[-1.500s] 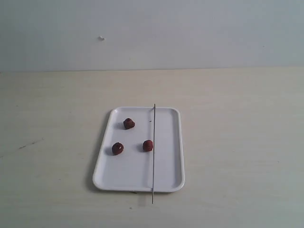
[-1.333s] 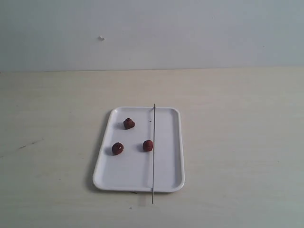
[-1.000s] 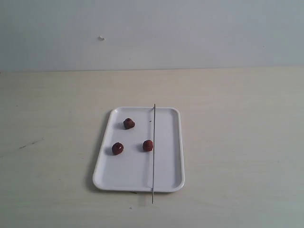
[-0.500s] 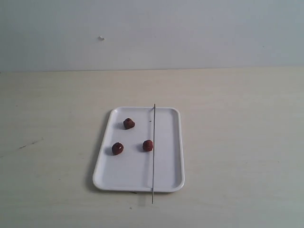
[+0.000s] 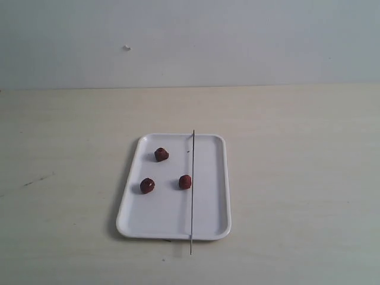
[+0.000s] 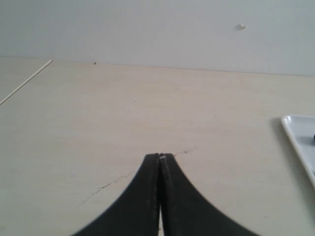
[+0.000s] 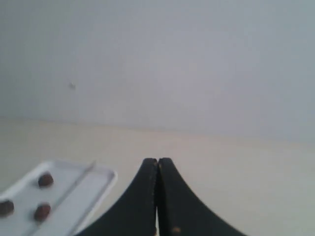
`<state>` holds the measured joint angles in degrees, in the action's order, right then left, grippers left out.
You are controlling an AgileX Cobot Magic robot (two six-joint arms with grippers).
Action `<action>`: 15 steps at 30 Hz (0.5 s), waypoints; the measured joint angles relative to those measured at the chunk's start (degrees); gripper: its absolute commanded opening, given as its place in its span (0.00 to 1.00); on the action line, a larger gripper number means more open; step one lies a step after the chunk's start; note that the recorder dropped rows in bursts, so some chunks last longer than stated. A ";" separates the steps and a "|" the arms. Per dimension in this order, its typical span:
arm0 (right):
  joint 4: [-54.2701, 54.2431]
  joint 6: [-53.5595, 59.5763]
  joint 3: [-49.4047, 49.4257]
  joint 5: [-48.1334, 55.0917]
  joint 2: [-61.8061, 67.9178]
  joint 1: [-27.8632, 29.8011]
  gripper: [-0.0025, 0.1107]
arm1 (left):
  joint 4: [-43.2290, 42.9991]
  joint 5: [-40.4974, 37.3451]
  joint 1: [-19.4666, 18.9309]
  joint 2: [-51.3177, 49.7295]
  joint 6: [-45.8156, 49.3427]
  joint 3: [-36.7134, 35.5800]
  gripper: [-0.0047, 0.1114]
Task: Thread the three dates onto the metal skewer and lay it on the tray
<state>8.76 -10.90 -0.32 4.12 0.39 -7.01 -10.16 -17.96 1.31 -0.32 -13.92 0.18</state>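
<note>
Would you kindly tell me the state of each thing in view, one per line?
metal skewer: bare, lying along the tray, near end past the rim.
far date: loose, unthreaded.
left date: loose, unthreaded.
date by the skewer: loose, unthreaded.
tray: flat on the table.
left gripper: shut, empty.
right gripper: shut, empty.

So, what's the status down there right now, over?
Left tool and right tool shut, empty, clear of the tray. Three dates loose on tray, none threaded. Metal skewer bare, lying lengthwise across tray. Nothing blocking.
</note>
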 measured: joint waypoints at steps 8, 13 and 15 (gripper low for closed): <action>-0.21 -2.83 0.00 -24.76 -0.11 0.00 0.02 | 0.00 0.00 0.00 0.00 0.00 0.00 0.04; -6.31 -10.43 0.00 -33.56 -0.11 0.00 0.02 | 0.00 0.00 0.00 0.00 0.00 0.00 0.04; -13.44 -10.56 -1.36 -32.20 0.11 0.00 0.02 | 0.00 0.00 0.00 0.00 0.00 0.00 0.04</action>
<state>-4.68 -21.46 -1.68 -28.08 0.49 -7.01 -10.16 -17.96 1.31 -0.32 -13.92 0.18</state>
